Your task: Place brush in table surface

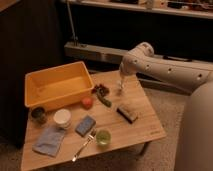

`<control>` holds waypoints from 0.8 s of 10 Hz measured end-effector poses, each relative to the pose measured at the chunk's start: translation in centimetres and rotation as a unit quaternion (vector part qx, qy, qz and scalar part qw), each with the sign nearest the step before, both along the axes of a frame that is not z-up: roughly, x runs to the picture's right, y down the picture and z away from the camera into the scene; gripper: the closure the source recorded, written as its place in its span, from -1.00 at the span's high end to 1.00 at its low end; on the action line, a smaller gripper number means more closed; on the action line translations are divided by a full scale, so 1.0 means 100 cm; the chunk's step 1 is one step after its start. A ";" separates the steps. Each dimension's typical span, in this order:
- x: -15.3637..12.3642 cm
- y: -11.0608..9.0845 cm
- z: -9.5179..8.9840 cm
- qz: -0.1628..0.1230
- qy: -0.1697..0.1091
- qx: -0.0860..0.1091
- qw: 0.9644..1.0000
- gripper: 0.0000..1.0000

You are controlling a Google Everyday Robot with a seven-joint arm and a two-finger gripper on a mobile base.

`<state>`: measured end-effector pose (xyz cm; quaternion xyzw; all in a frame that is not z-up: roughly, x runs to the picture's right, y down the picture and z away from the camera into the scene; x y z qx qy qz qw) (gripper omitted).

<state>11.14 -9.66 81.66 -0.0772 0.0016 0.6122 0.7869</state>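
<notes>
Tan wood planks make up the counter [145,131], by far the biggest thing in the scene and the surface the task names; it carries everything else. White and thick, the robot arm [165,67] reaches in from the right and bends down over the far right part of the counter. Next in size, the yellow tub [37,80] sits at the far left; the brush is not in it. A blue cloth [49,140] lies crumpled at the near left corner; a blue sponge [85,125] lies flat just to its right; a white bowl [62,118] stands between tub and cloth. The brush [127,113] lies flat on the counter right of centre, its long side angled, resting on its own weight with nothing touching it; judged from that, the placing looks done. A green cup [103,136] stands near it toward the near edge; a silver fork [84,144] lies left of the cup. Smallest, the tool [120,87] hangs at the arm's end, just beyond the brush on the far side and apart from it, fingers apart with nothing between them; an open, empty tool beside a settled brush suggests that only drawing the arm away is left.
</notes>
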 end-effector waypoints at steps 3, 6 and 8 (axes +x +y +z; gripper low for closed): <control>0.000 0.001 0.001 0.000 0.000 -0.001 1.000 -0.86; -0.001 -0.001 -0.023 -0.005 -0.027 0.062 0.998 -0.86; -0.005 -0.001 -0.049 0.008 -0.070 0.148 0.986 -0.86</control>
